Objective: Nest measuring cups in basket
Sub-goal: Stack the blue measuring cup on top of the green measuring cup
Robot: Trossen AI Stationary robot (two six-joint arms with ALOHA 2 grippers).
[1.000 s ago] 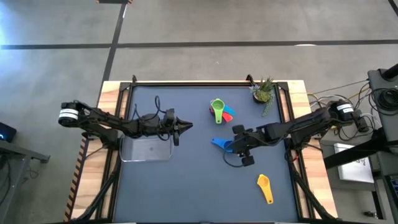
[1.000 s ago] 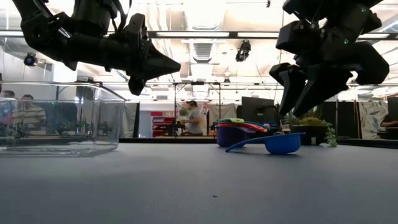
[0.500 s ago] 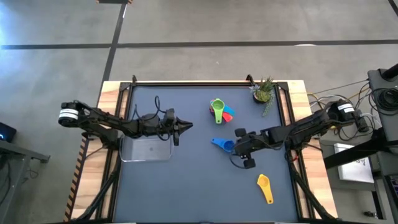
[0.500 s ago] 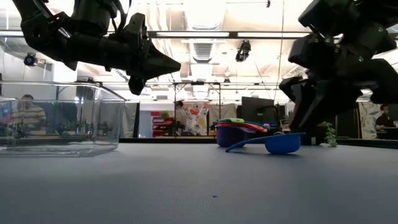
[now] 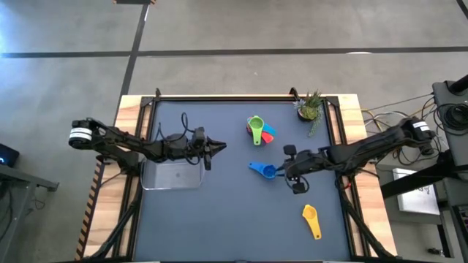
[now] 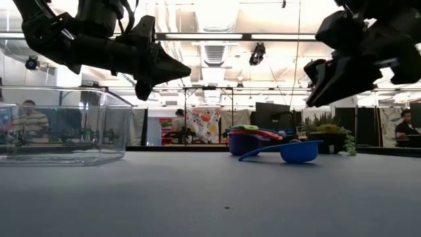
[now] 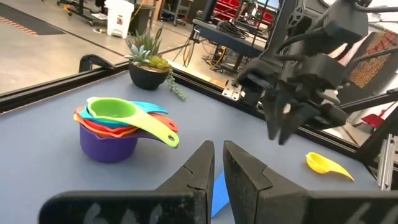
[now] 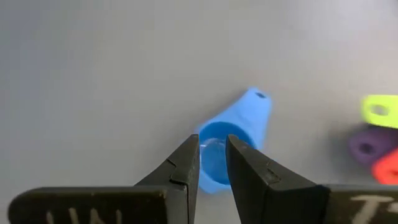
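No readable writing — the blue cup lies handle toward the basket; right gripper hovers above it, narrowly parted, empty; left gripper closed.

One camera hangs above, looking straight down on the whole dark blue table. A second sits at table-top height, facing level across it into the room. Each wrist camera looks forward past its own fingers, the right one close above the blue plastic measuring cup, which the overhead, low and left wrist views share.
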